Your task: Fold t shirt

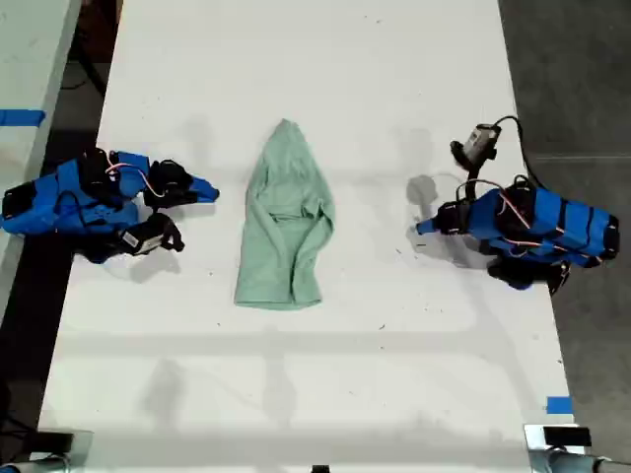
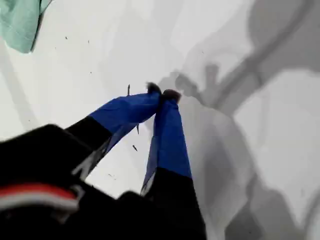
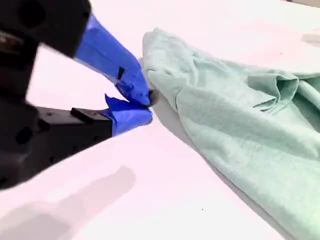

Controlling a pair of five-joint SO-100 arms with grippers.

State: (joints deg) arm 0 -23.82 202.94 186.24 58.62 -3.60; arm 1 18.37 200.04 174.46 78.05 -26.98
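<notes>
My second hand point(image 3: 146, 106) fills the near part of the second wrist view. Its blue-taped fingers are drawn in narrow, with the tips all but meeting and nothing between them. It sits just beside one edge of the t shirt point(image 3: 240, 120) and does not grip the cloth. In the exterior view this hand point(image 1: 210, 193) is at the centre left of the frame and points toward the shirt.

The t shirt point(image 1: 286, 222) lies in the middle of the white table point(image 1: 315, 374). It is pale mint green and wrinkled, gathered into a long shape that is narrow at the upper end and wider at the lower end.

My first hand point(image 2: 162, 94) has its fingertips pressed together over bare table, holding nothing. Only a corner of the shirt point(image 2: 17, 22) shows in its view, well apart from the tips. In the exterior view it point(image 1: 422, 227) is at the centre right of the frame, farther from the shirt than the other hand.
</notes>
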